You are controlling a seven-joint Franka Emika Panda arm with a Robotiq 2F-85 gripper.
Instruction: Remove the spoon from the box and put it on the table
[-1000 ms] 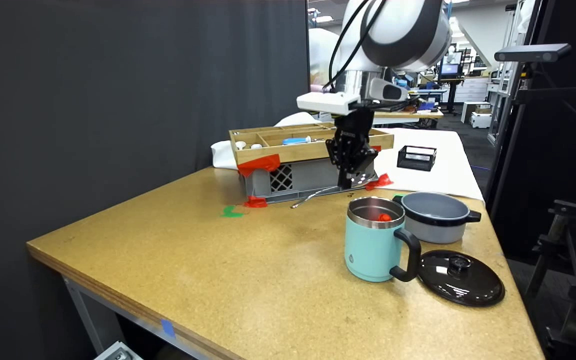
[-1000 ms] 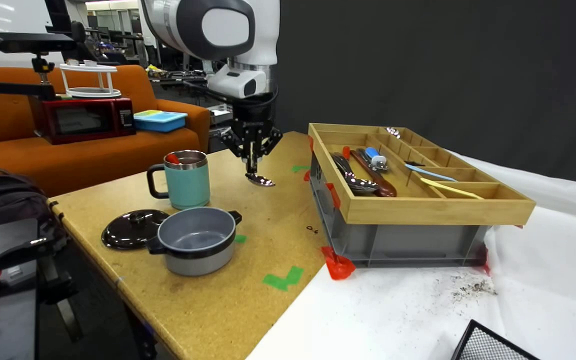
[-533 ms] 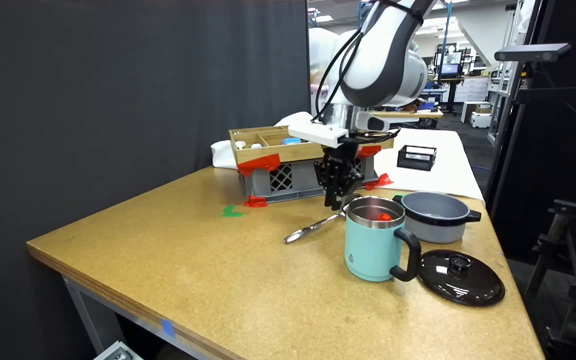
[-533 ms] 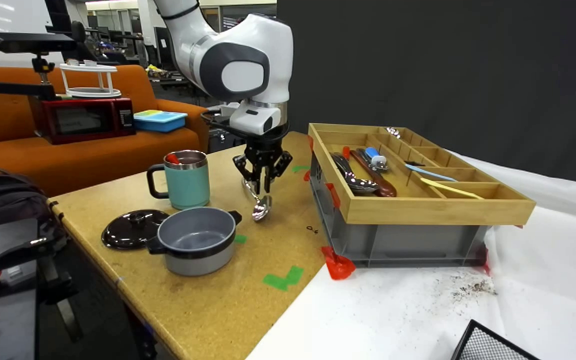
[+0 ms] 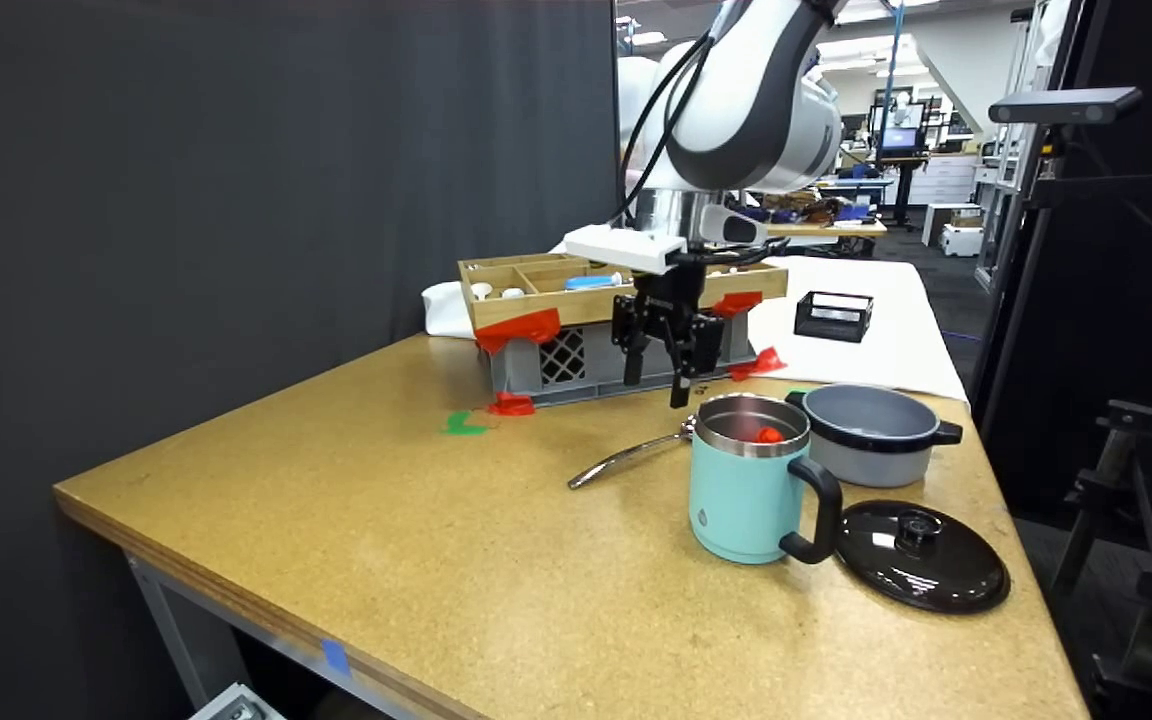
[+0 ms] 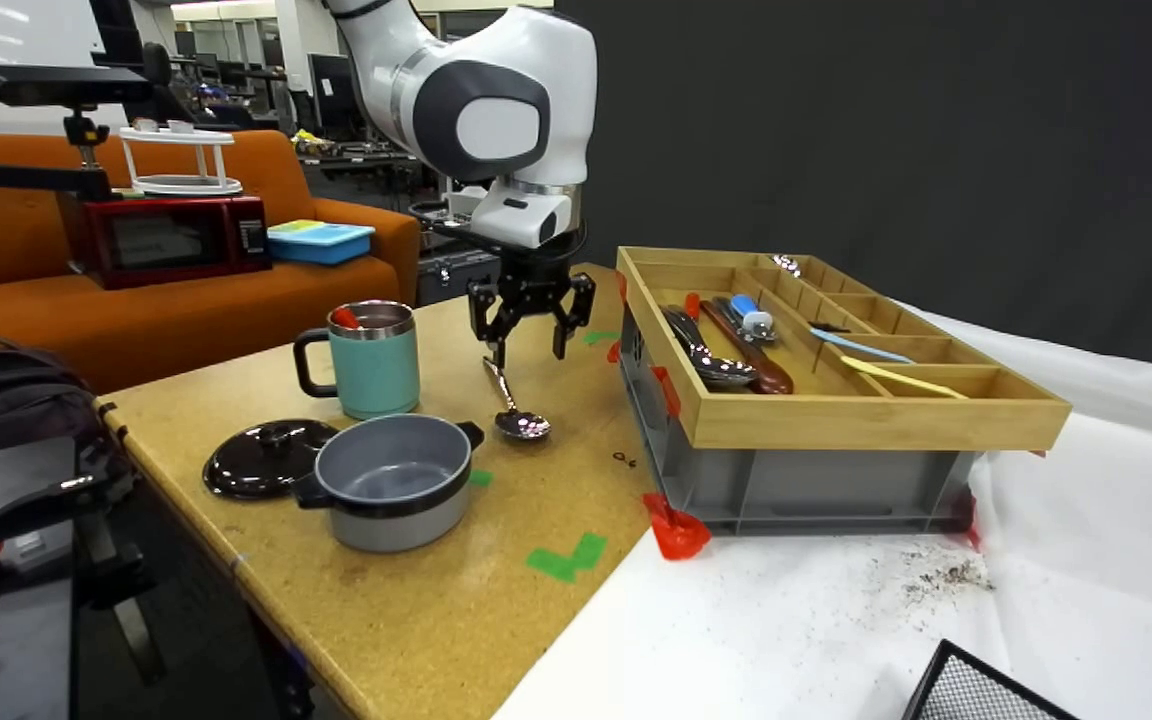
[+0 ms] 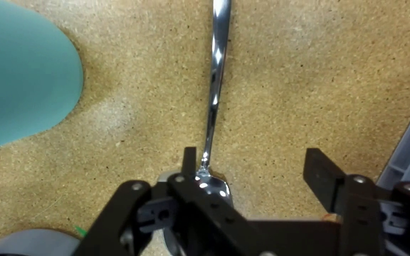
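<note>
Item: one spoon (image 7: 214, 96), shiny metal. Location: outside the box (image 6: 826, 480), lying on the table (image 5: 386, 530) in both exterior views. Bowl end near the pot (image 6: 391, 490); handle running past the mug (image 5: 744, 505), apart from it in the wrist view.

Item: one hand (image 6: 529, 349), above the spoon. Fingers (image 7: 189, 160) spread wide, nothing held between them. One finger covers part of the spoon's bowl in the wrist view; in an exterior view the nearer fingertip (image 5: 679, 392) appears just clear of the spoon.

Status: removal from the box, done. Placing on the table, done to all appearance. Release, judged complete. Outstanding: at most, drawing the hand away; the spoon seems to need no further handling. Other cutlery (image 6: 721, 373) lies in the wooden top of the box, judged outside this task.

Changes, against half a second ago: fingers then close together, now well apart; hand slightly higher; spoon's bowl then tipped up, now lying flatter; handle end in much the same place. Against one second ago: spoon then held in the air, now down. Mug, pot and lid (image 5: 921, 560): no shift seen.
</note>
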